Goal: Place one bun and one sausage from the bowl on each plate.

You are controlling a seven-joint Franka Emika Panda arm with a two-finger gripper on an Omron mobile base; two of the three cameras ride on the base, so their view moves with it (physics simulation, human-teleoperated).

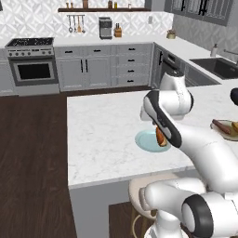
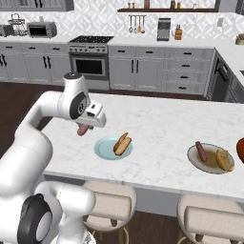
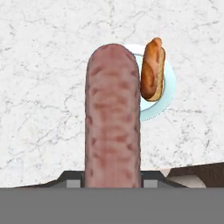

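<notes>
Gripper (image 2: pixel 84 127) up above the marble counter (image 2: pixel 162 119), clamped on a sausage (image 3: pixel 113 118), and the hand view puts that sausage front and centre: a thick, pinkish-brown cylinder with a rounded tip and darker mottled patches down its length, standing straight up between the jaws. From the right base view just its reddish end pokes out below the white hand, hanging over the counter a little to the left of the pale blue plate (image 2: pixel 102 148).

On that blue plate lies a bun (image 2: pixel 122 144), golden-orange with a darker brown streak along its top, long and slim, resting on the plate's right side and tilted. In the hand view the bun sits just beside the sausage's upper right, with the plate's light rim curving around behind it. In the left base view the plate shows partly from behind the arm.

Further right along the counter, well apart from the blue plate, is the beige-rimmed plate (image 2: pixel 195 161) with the olive-brown centre. It already carries a second sausage (image 2: pixel 201 151), dark red and narrow, on its left side, and a second bun (image 2: pixel 225 160), tan and stubby, on its right. At the very right edge, the glossy reddish-brown bowl (image 2: pixel 240 148) shows just a curved slice.
</notes>
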